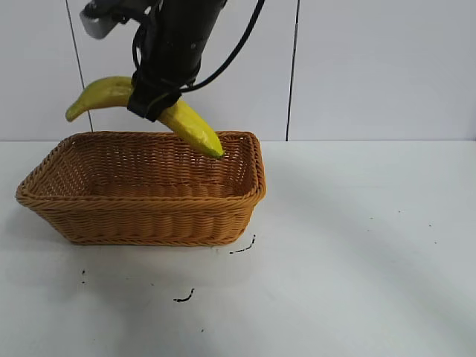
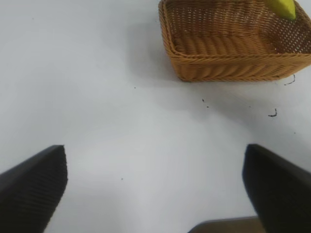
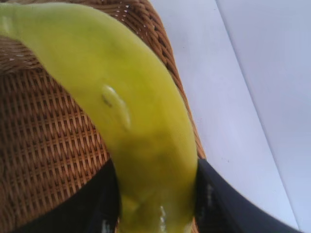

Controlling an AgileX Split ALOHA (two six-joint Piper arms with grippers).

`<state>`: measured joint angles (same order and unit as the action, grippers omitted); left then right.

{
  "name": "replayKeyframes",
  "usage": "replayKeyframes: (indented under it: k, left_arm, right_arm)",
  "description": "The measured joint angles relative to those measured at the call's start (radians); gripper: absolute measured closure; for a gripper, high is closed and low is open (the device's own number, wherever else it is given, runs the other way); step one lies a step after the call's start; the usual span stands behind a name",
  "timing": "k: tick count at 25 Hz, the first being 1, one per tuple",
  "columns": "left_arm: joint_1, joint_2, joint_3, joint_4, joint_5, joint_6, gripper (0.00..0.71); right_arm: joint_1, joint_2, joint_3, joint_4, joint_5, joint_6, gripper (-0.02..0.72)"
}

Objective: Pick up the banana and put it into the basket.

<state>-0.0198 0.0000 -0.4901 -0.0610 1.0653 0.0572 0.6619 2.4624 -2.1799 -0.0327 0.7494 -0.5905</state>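
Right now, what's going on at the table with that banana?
The right gripper is shut on the banana, holding it in the air over the wicker basket. The banana's lower tip dips toward the basket's far right corner, but it has not been released. The left gripper hangs open over bare table, away from the basket.

Right arm [image 1: 178, 37] — glossy black casing, black cables looping off it, a grey block at its eleven o'clock — left gripper's fingers [image 2: 34, 189] are dark, ribbed wedges
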Motion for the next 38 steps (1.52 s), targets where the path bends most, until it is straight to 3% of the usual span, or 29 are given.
replayKeyframes:
  k: [6, 8, 10, 11, 14, 19, 24, 27, 32, 38]
  left_arm:
    - [0.0, 0.0, 0.0, 0.0, 0.0, 0.0, 0.015]
    - [0.0, 0.0, 0.0, 0.0, 0.0, 0.0, 0.015]
    - [0.0, 0.0, 0.0, 0.0, 0.0, 0.0, 0.015]
    - [0.0, 0.0, 0.0, 0.0, 0.0, 0.0, 0.015]
    - [0.0, 0.0, 0.0, 0.0, 0.0, 0.0, 0.015]
    - [0.0, 0.0, 0.0, 0.0, 0.0, 0.0, 0.015]
    - [0.0, 0.0, 0.0, 0.0, 0.0, 0.0, 0.015]
    - [0.0, 0.0, 0.0, 0.0, 0.0, 0.0, 0.015]
    - [0.0, 0.0, 0.0, 0.0, 0.0, 0.0, 0.015]
    - [0.0, 0.0, 0.0, 0.0, 0.0, 0.0, 0.015]
  right_arm:
    - [0.0, 0.003, 0.0, 0.005, 0.0, 0.0, 0.379]
    - [0.0, 0.003, 0.0, 0.019, 0.0, 0.004, 0.283]
    - [0.0, 0.003, 0.0, 0.033, 0.003, 0.013, 0.123]
    - [0.0, 0.003, 0.0, 0.033, 0.009, 0.019, 0.077]
    - [0.0, -0.021, 0.0, 0.033, 0.039, 0.061, 0.025]
    - [0.0, -0.142, 0.0, 0.022, 0.11, 0.265, 0.014]
    - [-0.016, -0.228, -0.001, 0.033, 0.245, 0.494, 0.014]
    - [-0.07, -0.242, -0.001, 0.033, 0.285, 0.575, 0.014]
    - [-0.215, -0.242, -0.001, 0.027, 0.307, 0.617, 0.014]
    - [-0.427, -0.242, -0.001, 0.026, 0.356, 0.605, 0.014]
